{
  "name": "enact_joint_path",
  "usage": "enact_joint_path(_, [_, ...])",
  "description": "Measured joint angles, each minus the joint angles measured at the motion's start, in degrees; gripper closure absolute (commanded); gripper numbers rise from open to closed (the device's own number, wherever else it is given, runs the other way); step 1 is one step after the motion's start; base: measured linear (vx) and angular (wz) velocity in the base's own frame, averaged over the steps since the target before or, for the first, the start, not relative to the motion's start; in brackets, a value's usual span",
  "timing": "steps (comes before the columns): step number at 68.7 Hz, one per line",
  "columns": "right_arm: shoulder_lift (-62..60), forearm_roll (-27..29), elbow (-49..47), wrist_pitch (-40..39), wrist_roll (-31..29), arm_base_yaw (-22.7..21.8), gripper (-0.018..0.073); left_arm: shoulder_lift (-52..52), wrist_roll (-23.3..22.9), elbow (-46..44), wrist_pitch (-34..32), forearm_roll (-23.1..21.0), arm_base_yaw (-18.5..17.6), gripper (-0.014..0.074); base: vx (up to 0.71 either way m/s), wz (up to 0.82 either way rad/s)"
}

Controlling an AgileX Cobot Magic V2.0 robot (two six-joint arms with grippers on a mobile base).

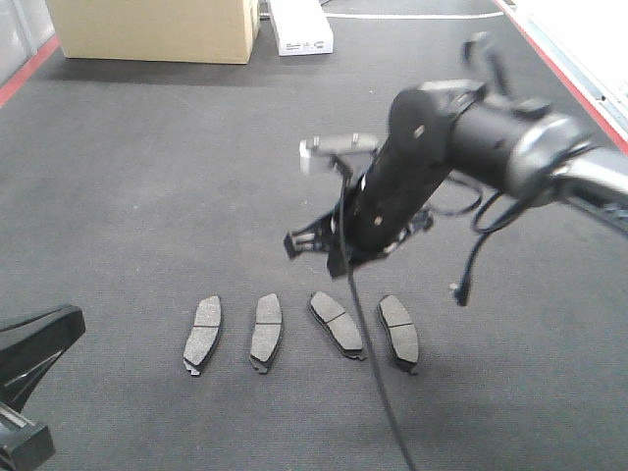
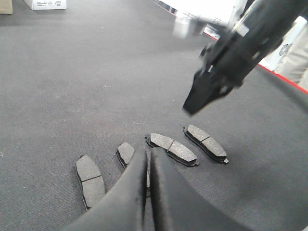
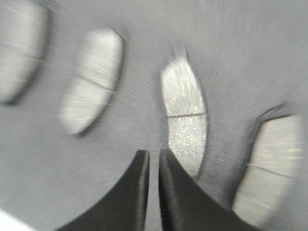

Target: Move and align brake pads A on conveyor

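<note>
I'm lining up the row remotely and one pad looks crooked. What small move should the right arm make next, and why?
Probably lower the right gripper beside the third pad and nudge it straight. That pad lies angled, while the other three brake pads sit roughly parallel on the conveyor. The right gripper is above the row, its fingers nearly closed and holding nothing.

R gripper closed over pads (blurred).

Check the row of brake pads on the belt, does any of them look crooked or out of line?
Yes. The third brake pad from the left is tilted diagonally, its top leaning left, while the other three pads lie roughly parallel on the conveyor. None look damaged.
</note>
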Motion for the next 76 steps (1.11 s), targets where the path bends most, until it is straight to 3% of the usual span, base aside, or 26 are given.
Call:
enact_joint_path(15, [-7.01, 0.20, 1.21, -1.71, -2.08, -2.07, 0.0562, 0.00, 0.00, 0.00, 0.00, 0.00, 0.00, 0.0603, 0.00, 0.00])
enact_joint_path(26, [-12.77, 0.56, 9.18, -4.65, -2.84, -10.66, 0.0562, 0.00, 0.00, 0.00, 0.00, 0.00, 0.00, 0.0603, 0.00, 0.00])
enact_joint_path(36, [-21.66, 0.25, 20.80, -10.71, -9.60, -16.82, 0.0562, 0.00, 0.00, 0.00, 0.00, 0.00, 0.00, 0.0603, 0.00, 0.00])
enact_joint_path(48, [-35.13, 1.11, 36.02, -23.55, -14.43, -17.13, 0.0562, 0.00, 0.00, 0.00, 0.00, 0.00, 0.00, 0.0603, 0.00, 0.00])
enact_joint_path(63, [-51.51, 1.34, 55.72, -37.71, -14.86, -17.13, 0.0562, 0.00, 0.00, 0.00, 0.00, 0.00, 0.00, 0.0603, 0.00, 0.00])
enact_joint_path(76, [-62.83, 1.39, 65.25, -48.83, -14.97, -17.13, 0.0562, 0.00, 0.00, 0.00, 0.00, 0.00, 0.00, 0.0603, 0.00, 0.00])
